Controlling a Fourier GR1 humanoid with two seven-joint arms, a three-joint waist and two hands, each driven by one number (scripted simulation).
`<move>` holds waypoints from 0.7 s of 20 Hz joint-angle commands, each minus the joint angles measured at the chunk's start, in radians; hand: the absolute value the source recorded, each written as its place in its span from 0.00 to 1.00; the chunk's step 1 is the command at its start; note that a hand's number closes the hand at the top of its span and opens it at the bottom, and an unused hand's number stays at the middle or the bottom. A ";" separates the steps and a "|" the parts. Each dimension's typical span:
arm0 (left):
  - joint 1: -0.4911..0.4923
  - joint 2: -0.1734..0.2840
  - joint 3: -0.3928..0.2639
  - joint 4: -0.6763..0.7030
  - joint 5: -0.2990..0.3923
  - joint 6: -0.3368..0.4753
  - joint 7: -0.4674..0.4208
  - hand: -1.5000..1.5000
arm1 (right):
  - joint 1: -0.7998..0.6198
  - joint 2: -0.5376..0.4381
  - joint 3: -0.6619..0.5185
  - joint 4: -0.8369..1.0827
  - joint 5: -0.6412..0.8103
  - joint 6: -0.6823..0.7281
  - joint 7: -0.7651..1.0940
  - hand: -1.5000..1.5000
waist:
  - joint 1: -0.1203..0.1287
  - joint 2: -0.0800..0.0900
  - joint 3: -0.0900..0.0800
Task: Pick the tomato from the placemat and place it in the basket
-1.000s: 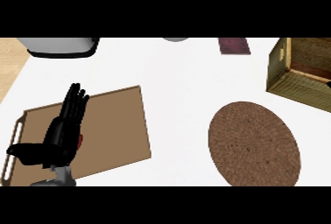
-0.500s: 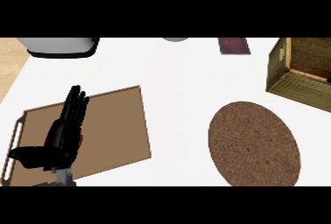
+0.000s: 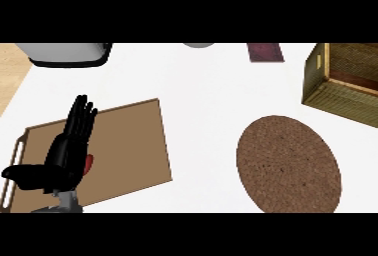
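Fingers [image 3: 80, 120] of our left hand [image 3: 63, 155] lie straight and close together, pointing toward the far side of the counter, with the thumb stretched out to the left; nothing is curled in them. Just under the right edge of that hand we see a small sliver of red, the tomato [image 3: 89, 162], mostly hidden by the palm, and we cannot tell whether the hand touches it or only hovers above it. Both sit over the tan rectangular placemat [image 3: 129, 145], which lies at the left of the white counter [image 3: 199, 85] with one corner turned toward the far side. To the right, well apart from the mat, lies a dark brown woven oval mat [image 3: 289, 162]. Beyond it, at the far right, stands the wicker basket [image 3: 343, 95], its open top showing a brown inner floor. Along the far edge we make out a grey and white appliance [image 3: 66, 52] at the left, part of a grey round object [image 3: 198, 44] in the middle, and a dark red flat item [image 3: 264, 52] beside it. Our right hand shows nowhere in the view.
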 commanded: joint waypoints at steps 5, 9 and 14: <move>0.002 0.009 0.021 0.042 0.028 -0.029 -0.031 0.50 | 0.064 -0.094 -0.138 -0.106 -0.125 0.031 0.105 0.00 | -0.010 -0.002 0.000; -0.040 0.040 0.077 0.060 0.042 -0.024 -0.020 0.50 | 0.188 -0.096 -0.240 -0.141 -0.262 0.099 -0.016 0.00 | -0.019 -0.002 0.000; 0.003 -0.013 -0.004 0.016 -0.010 0.010 0.001 0.50 | 0.237 -0.201 -0.327 -0.136 -0.387 0.261 -0.055 0.00 | -0.012 -0.002 0.000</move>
